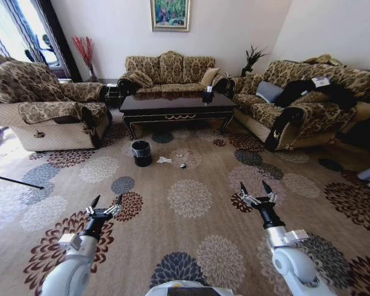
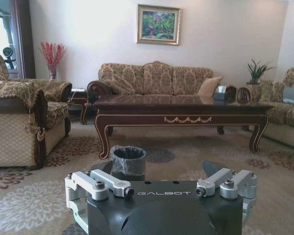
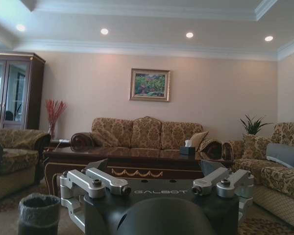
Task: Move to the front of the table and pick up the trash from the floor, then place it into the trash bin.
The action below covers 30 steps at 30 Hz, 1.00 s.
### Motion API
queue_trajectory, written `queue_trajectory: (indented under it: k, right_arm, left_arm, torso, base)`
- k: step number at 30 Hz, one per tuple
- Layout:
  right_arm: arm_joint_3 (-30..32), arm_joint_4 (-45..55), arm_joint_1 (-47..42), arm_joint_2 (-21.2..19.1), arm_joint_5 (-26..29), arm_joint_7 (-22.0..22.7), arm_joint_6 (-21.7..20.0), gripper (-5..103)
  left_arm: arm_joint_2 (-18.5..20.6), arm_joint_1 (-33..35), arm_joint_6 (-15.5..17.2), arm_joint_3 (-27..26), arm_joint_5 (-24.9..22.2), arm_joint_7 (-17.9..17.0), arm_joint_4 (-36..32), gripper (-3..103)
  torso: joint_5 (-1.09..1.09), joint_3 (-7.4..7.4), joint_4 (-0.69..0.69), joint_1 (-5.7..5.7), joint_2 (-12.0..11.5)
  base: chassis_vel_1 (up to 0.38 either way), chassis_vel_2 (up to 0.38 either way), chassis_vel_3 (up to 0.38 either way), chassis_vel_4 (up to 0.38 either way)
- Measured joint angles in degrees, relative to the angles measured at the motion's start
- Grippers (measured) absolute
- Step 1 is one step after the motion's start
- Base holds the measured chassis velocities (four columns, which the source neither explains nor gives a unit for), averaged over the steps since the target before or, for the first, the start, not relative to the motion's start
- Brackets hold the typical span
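Note:
The dark wooden table [image 1: 176,108] stands ahead, in front of the far sofa. On the flowered carpet floor [image 1: 191,240] before it lies the trash: a crumpled white tissue [image 1: 164,160], a tiny white scrap [image 1: 179,155] and a small dark object [image 1: 182,165]. The small black trash bin [image 1: 141,152] with its clear liner stands just left of them; the bin [image 2: 128,160] sits before the table [image 2: 181,110] in the left wrist view. My left gripper [image 1: 108,200] and right gripper [image 1: 254,188] hover open and empty over the carpet, well short of the trash.
An armchair [image 1: 46,108] sits on the left, a sofa [image 1: 169,71] behind the table and another sofa [image 1: 302,102] on the right. A dark box [image 1: 208,95] stands on the tabletop. Open carpet lies between me and the trash.

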Motion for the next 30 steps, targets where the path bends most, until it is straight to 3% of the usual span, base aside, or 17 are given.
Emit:
queue_trajectory:
  k: [5,11,19,30]
  right_arm:
    - [0.2,-3.9,-0.5,-4.5,-1.0,-1.3,2.0,100]
    - [0.7,-4.9,-0.8,-6.6,-0.4,-1.8,2.8,100]
    - [1.2,-3.4,0.1,-6.1,0.7,-1.9,1.9,100]
    - [0.7,-1.5,-1.7,-4.3,1.3,-5.1,2.1,100]
  left_arm:
    - [3.7,-0.7,0.4,-0.9,-1.2,0.2,1.9,100]
    - [5.4,-1.2,1.5,-1.2,-2.4,0.2,1.3,100]
    - [4.7,-1.4,2.4,-1.1,-2.5,0.2,-0.7,100]
    - [3.6,-0.6,2.5,-0.5,-2.0,0.3,-2.8,100]
  torso:
    - [0.00,-0.68,0.00,-0.53,-1.2]
    - [0.00,-1.53,0.00,-1.08,-2.6]
    - [0.00,-2.52,0.00,-1.81,-4.3]
    - [0.00,-4.15,0.01,-2.79,-6.9]
  base:
    - [0.000,0.000,0.000,0.000]
    - [0.000,0.000,0.000,0.000]
    - [0.000,0.000,0.000,0.000]
    - [0.000,0.000,0.000,0.000]
